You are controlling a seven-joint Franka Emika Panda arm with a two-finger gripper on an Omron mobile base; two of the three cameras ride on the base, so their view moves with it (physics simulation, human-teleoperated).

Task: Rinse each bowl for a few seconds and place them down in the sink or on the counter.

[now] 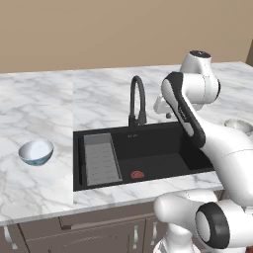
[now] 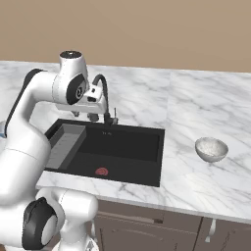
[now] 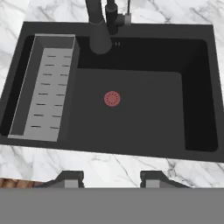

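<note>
Simulated kitchen, arm poised above the sink (image 1: 148,148). The gripper (image 3: 111,177) hangs over the near rim of the black rectangular basin, looking down at the red drain ring (image 3: 112,98); its jaws stand partly apart with nothing between them. This central stance probably serves as a start from which either bowl can be reached. The blue-and-white bowl (image 1: 36,151), smooth and glossy, sits upright on the worktop (image 1: 39,104) toward its left end, near the front edge and well apart from the sink. The speckled grey bowl (image 2: 211,149), duller and rougher in look, sits upright to the right of the basin, also near the front edge. A grey ridged tray (image 3: 46,94) lines the basin's left side. The black arched faucet (image 1: 137,101) rises from the back rim; no water is seen running. Neither bowl appears rinsed yet.
</note>
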